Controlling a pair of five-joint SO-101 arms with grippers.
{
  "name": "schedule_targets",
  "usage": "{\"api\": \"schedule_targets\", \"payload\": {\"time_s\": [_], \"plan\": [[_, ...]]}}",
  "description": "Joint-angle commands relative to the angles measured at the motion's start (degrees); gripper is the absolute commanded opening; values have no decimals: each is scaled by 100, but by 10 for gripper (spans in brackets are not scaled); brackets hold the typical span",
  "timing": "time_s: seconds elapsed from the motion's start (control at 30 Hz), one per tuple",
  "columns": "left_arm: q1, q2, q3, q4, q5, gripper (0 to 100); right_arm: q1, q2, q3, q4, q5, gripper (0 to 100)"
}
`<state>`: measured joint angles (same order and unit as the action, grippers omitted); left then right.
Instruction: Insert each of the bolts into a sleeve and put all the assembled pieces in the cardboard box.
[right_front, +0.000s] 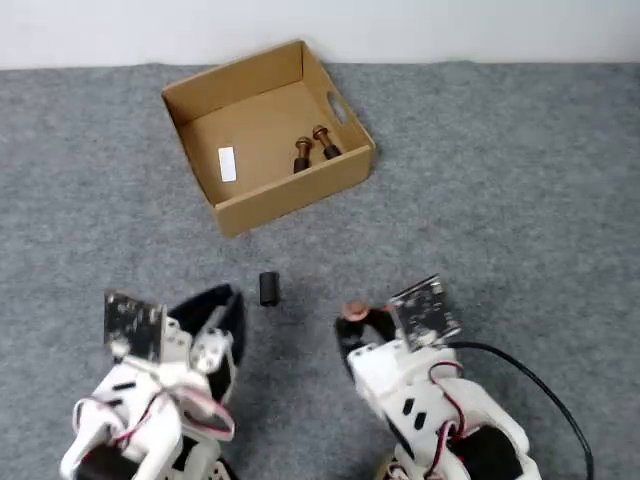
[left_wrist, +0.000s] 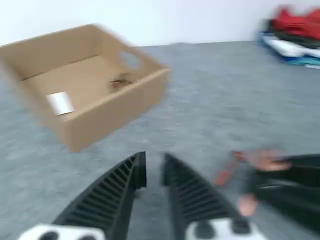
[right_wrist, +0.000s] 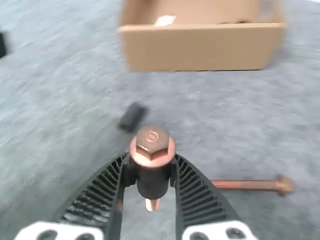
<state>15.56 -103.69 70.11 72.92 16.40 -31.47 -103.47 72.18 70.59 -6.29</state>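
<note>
Carpet of grey pile (right_front: 520, 200) covered the table. At the far side an open brown cardboard box (right_front: 290, 195) sat turned at an angle. A white label (right_front: 227, 163) lay on its floor. Two assembled pieces (right_front: 314, 148), copper bolts in black sleeves, lay side by side near the wall with the handle hole.

Obstructions: a loose black cylindrical sleeve (right_front: 268, 288) lay on the carpet between the two arms and the box. It was nearer the left arm and apart from both grippers.

Hand states: the right gripper (right_wrist: 151, 164) was clamped on a black sleeve (right_wrist: 151, 182) that carried a copper hex-head bolt (right_wrist: 152, 145). The head stood above the fingers and the shank tip protruded below the sleeve. This assembly was held short of the box. The left gripper (left_wrist: 154, 171) had its fingers a narrow gap apart, grasping nothing, and it pointed toward the box's near wall.

View differences: the high view gave the copper head at the right gripper. The right wrist view added the sleeve around the shank and a loose copper bolt (right_wrist: 247, 185) lying flat on the carpet just beside that gripper. The left wrist view added a heap of red, white and blue items (left_wrist: 292, 32) at the far edge, well apart from the box; their nature could not be told.
</note>
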Motion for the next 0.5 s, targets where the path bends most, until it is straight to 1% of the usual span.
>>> {"api": "schedule_targets", "payload": {"time_s": [0.0, 0.1, 0.2, 0.3, 0.33, 0.47], "plan": [[-747, -35, 875, -677, -607, 4, 400, 13, -378, -338, 44, 8], [-1310, -44, 1455, -1160, -862, 5, 400, 198, -501, -470, 26, 8], [-1741, -44, 2062, -1512, -879, 5, 426, 901, -949, -479, -70, 8], [-1837, 0, 2659, -1662, -844, 5, 426, 2035, -1732, -752, -475, 8], [-1793, -26, 2633, -1565, -791, 5, 426, 2492, -2040, -875, -492, 8], [-1820, -26, 2633, -1477, -158, 5, 426, 4365, -3385, -1323, -484, 8]]}}
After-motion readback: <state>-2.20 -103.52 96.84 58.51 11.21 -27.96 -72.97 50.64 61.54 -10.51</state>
